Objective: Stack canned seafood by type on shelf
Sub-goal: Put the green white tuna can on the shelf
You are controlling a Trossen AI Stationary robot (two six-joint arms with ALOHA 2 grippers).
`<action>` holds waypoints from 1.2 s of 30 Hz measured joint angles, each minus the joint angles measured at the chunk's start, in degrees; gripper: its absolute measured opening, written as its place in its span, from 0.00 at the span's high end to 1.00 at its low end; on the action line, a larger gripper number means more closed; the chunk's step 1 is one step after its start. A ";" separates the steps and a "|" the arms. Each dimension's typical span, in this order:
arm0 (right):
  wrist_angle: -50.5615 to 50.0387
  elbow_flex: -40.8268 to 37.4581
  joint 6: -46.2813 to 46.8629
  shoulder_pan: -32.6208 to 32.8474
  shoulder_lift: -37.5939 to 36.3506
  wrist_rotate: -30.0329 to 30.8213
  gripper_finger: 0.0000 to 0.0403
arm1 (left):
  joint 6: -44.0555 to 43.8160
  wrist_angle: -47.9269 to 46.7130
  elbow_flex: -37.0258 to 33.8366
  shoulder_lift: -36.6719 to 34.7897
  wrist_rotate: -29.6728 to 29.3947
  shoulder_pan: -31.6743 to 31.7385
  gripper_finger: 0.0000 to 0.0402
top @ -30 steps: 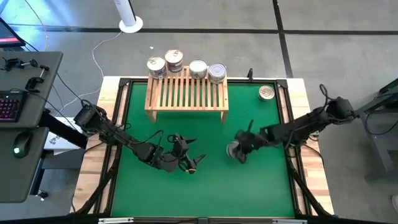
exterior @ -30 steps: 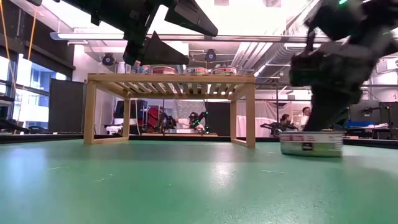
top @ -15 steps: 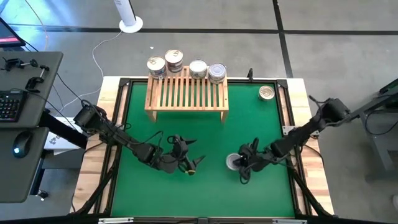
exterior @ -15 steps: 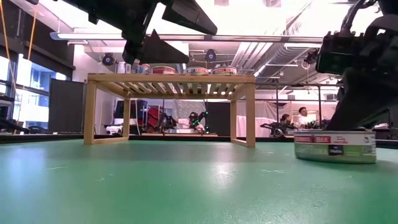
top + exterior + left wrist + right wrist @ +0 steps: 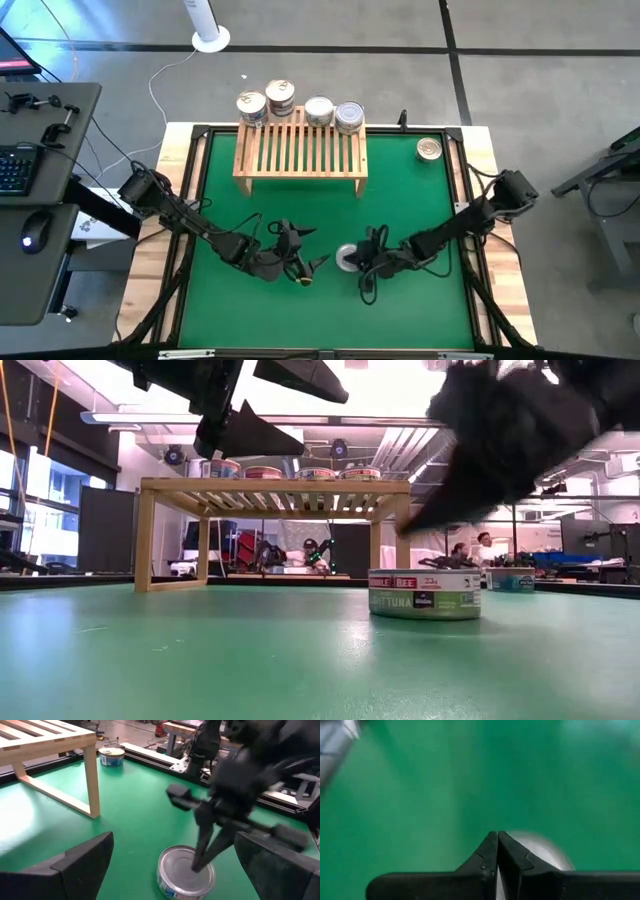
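Note:
A silver-lidded tin of canned seafood (image 5: 347, 258) stands flat on the green mat (image 5: 300, 215), near the middle. My right gripper (image 5: 362, 263) is shut, with its tips just above this tin. My left gripper (image 5: 308, 266) hangs open just left of the tin, clear of it, with its fingers (image 5: 82, 865) wide apart. The wooden shelf (image 5: 300, 150) stands at the far side of the mat. Several tins (image 5: 318, 110) sit along its far edge, one of them stacked (image 5: 280, 96). A further tin (image 5: 429, 149) rests on the mat at the far right. My right gripper holds its shut fingertips (image 5: 199, 860) above the tin's lid (image 5: 180, 870), toward the lid's right side. The fingers slant down from the table's right. The tin stays upright with its base on the mat.
A black frame (image 5: 465, 200) runs round the mat. The shelf's legs (image 5: 403, 550) stand behind the tin. Open mat lies on the near side of both grippers. A desk with a keyboard and mouse (image 5: 35, 230) stands left of the table.
My right gripper, shut throughout, has swept toward the table's left and a little toward its near edge, rolling as it went. The tin under its tips has slid along the mat with it, staying upright, and now stands close to my left gripper.

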 joint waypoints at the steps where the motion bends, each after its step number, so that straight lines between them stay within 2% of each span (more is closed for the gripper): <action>1: 0.41 1.27 -2.34 0.00 -0.35 0.78 1.00 | 0.00 0.01 0.00 0.00 0.00 0.00 0.00; 7: -0.68 5.05 -13.75 3.23 -5.26 8.79 1.00 | -0.09 -0.29 0.00 0.01 0.20 0.02 0.00; 10: -6.17 4.74 -12.93 5.83 -10.11 14.25 0.99 | -0.23 -0.30 0.00 0.00 1.43 0.00 0.00; 13: -13.18 3.01 -8.29 8.35 -16.41 16.64 0.93 | -1.21 -0.54 0.02 0.28 1.91 0.00 0.00; 18: -21.17 -1.31 0.13 13.12 -25.90 15.99 0.72 | -2.46 -0.58 0.02 2.02 3.09 0.49 0.00; 23: -22.39 -6.71 6.20 16.23 -28.16 10.30 0.42 | -1.43 1.19 0.02 4.24 8.02 1.50 0.00; 28: -15.22 -15.01 13.57 16.94 -25.58 1.31 0.12 | 0.97 3.72 0.02 5.27 11.03 2.42 0.00; 30: -9.96 -18.32 14.16 16.90 -23.88 1.01 0.04 | 1.42 3.62 0.02 5.29 11.74 2.86 0.00; 32: -4.23 -21.00 13.61 16.90 -21.75 3.44 0.02 | 2.30 3.50 0.02 5.33 12.67 3.30 0.00; 36: 7.08 -24.00 6.18 16.86 -15.35 10.62 0.04 | 4.88 3.07 0.02 5.33 16.91 3.71 0.00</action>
